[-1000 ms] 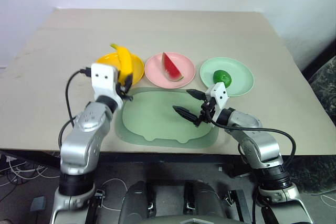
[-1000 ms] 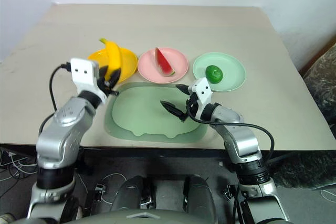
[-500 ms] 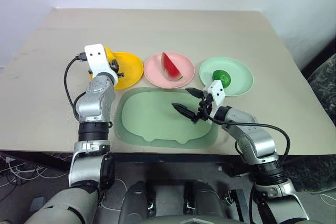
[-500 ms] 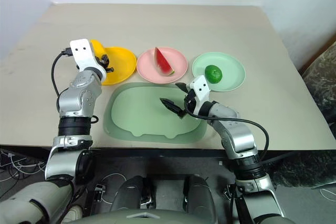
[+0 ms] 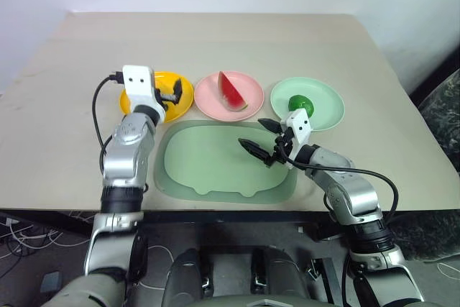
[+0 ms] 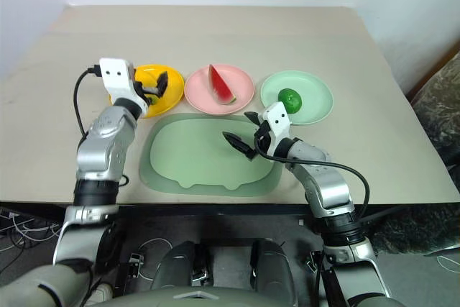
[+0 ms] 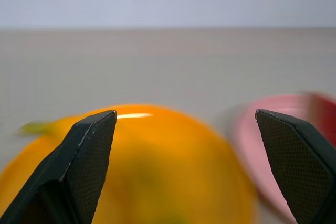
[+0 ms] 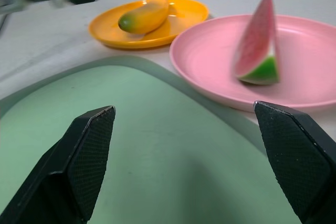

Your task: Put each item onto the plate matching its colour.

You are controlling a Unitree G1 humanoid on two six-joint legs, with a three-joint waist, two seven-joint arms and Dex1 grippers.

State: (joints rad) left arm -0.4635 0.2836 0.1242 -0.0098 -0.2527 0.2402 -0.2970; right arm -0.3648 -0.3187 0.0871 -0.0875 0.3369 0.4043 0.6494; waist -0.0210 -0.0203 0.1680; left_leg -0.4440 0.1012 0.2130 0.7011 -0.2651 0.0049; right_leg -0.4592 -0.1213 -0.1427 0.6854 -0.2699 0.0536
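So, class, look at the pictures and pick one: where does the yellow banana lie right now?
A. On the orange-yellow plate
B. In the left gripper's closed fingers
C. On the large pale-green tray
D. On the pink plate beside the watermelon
A: in the right wrist view the banana lies on the orange-yellow plate, and the left gripper stands open with nothing between its fingers.
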